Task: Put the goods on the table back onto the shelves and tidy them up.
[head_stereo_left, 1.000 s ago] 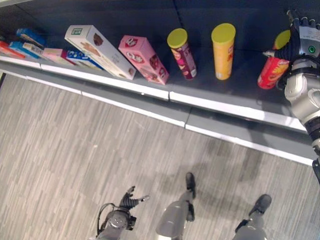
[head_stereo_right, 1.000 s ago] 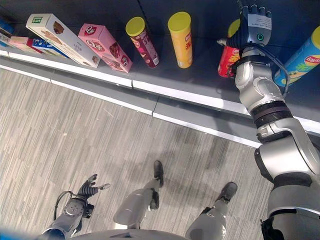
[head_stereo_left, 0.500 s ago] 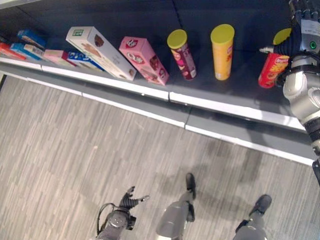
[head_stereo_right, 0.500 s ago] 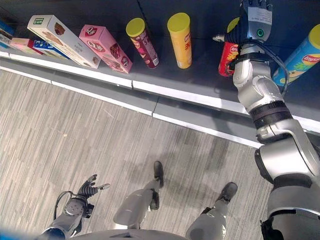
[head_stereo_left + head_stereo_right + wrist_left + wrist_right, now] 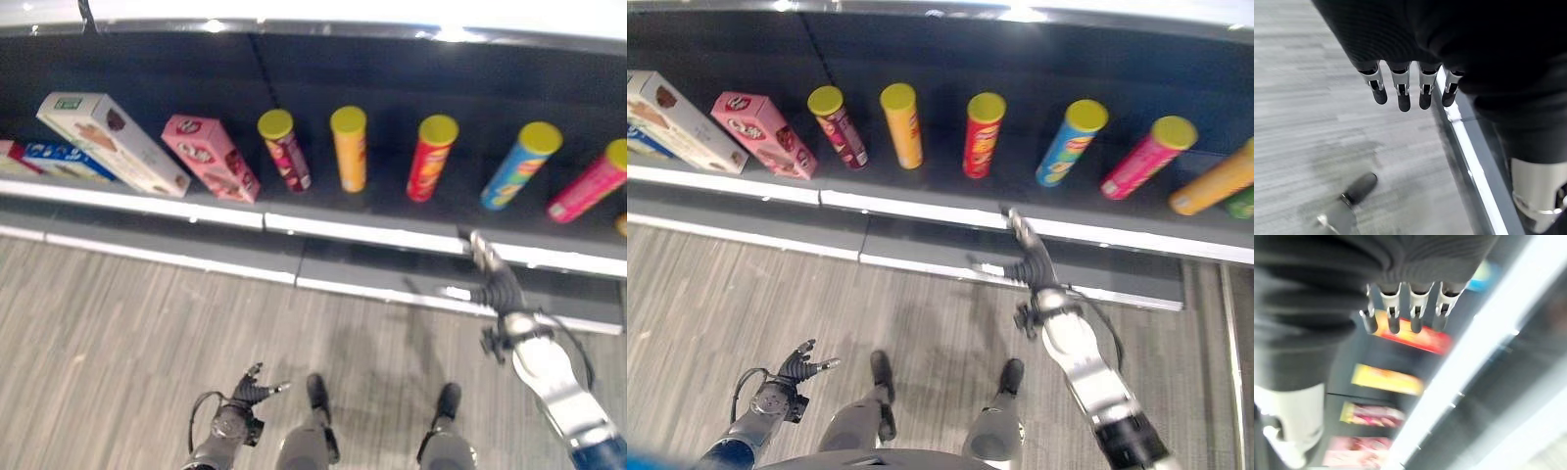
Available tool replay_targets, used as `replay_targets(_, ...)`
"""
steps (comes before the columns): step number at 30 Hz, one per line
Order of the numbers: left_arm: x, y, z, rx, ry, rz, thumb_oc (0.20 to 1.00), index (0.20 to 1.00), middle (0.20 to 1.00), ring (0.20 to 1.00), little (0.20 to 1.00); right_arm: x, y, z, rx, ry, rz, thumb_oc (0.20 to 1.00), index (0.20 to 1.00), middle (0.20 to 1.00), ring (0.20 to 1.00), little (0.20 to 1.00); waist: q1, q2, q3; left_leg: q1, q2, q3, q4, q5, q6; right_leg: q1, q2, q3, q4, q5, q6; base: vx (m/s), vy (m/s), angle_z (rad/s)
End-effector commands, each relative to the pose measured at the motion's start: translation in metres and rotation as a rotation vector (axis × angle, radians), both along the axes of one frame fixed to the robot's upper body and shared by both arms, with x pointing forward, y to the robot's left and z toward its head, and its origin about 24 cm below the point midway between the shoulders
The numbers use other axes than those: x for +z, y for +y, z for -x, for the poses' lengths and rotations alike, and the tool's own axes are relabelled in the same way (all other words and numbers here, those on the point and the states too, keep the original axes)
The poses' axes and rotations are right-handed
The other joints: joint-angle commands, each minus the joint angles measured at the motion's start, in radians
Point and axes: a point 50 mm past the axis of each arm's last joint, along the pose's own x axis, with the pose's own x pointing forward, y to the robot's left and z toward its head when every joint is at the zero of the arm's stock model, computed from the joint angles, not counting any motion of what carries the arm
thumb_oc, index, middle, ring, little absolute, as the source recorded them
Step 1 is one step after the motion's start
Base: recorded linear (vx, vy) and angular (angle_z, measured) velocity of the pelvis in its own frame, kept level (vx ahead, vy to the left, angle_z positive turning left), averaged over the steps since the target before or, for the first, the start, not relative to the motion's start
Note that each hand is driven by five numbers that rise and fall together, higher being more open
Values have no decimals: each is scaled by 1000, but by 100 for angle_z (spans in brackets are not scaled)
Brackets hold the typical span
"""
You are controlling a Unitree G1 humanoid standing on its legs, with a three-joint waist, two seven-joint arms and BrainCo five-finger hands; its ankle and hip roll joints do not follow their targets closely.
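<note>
A long dark shelf (image 5: 921, 201) with a white front edge runs across above the grey plank floor (image 5: 118, 362). At its left stand a white box (image 5: 110, 143) and a pink box (image 5: 211, 159), both leaning. Rightward, upright cans line up apart from each other: maroon can (image 5: 837, 126), yellow can (image 5: 903, 124), red can (image 5: 982, 135), blue can (image 5: 1070, 143), pink can (image 5: 1147, 157). The right hand (image 5: 1024, 257) hangs in front of the shelf edge below the red can, fingers straight, holding nothing. The left hand (image 5: 799, 366) hangs low over the floor, fingers loosely spread, empty.
</note>
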Motion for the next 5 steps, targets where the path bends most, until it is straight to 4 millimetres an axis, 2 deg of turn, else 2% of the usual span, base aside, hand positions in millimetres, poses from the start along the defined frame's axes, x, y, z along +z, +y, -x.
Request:
replay_targets(1, -4, 9, 5, -36, 51, -23, 1000, 1000, 1000, 1000, 1000, -11, -20, 4, 36, 98, 6, 1000, 1000, 1000, 1000, 1000, 7, 23, -44, 62, 46, 31, 18, -9, -62, 32, -12, 0, 94, -75, 11, 40, -88, -15)
replay_targets(2, -3, 9, 5, -36, 51, -23, 1000, 1000, 1000, 1000, 1000, -12, -20, 4, 37, 98, 6, 1000, 1000, 1000, 1000, 1000, 8, 23, -44, 63, 46, 32, 18, -9, -62, 33, -12, 0, 94, -76, 11, 28, -100, -18)
replay_targets(3, -7, 7, 10, -55, 77, -11, 1000, 1000, 1000, 1000, 1000, -51, -38, 27, -64, 276, 5, 1000, 1000, 1000, 1000, 1000, -6, 18, -64, 89, 61, 44, 20, -8, -66, 50, 2, 9, 93, -86, 7, 28, -99, -25)
replay_targets(5, -9, 6, 13, -52, 92, 4, 1000, 1000, 1000, 1000, 1000, -96, -50, 52, -182, 471, 23, 1000, 1000, 1000, 1000, 1000, -20, 14, -85, 111, 76, 58, 22, -5, -69, 66, 19, 23, 92, -97, 1, 33, -134, -16)
